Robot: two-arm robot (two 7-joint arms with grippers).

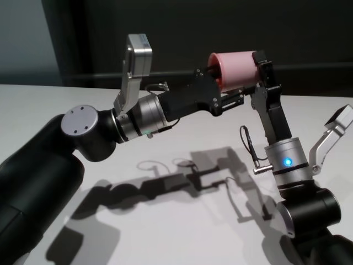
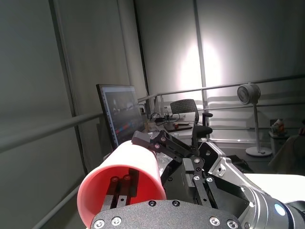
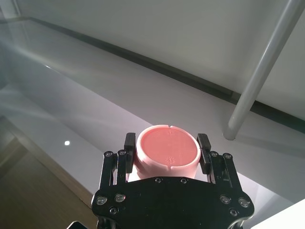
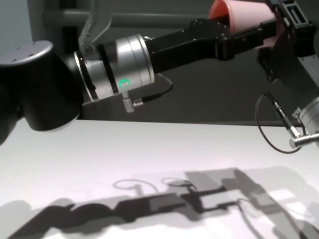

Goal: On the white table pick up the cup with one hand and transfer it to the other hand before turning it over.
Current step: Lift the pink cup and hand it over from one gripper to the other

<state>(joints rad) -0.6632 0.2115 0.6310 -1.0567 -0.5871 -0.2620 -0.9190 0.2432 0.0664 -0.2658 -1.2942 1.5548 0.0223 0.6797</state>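
No legible text, label, brand, number or sign appears in any view. The monitor (image 2: pixel 119 114) at 9 o'clock in the left wrist view shows coloured content too small to read.

Right gripper (image 3: pixel 167 149) clamped on the cup (image 3: pixel 167 151): closed base faces the camera, one black finger (image 3: pixel 129 143) pressed on each side of the wall. Beyond the jaws, a white pole (image 3: pixel 264 71).

The cup (image 1: pixel 236 68): salmon-pink, tapered, plain, lying horizontal, held well above the white table (image 1: pixel 182 232). Its open mouth faces left, its base right.
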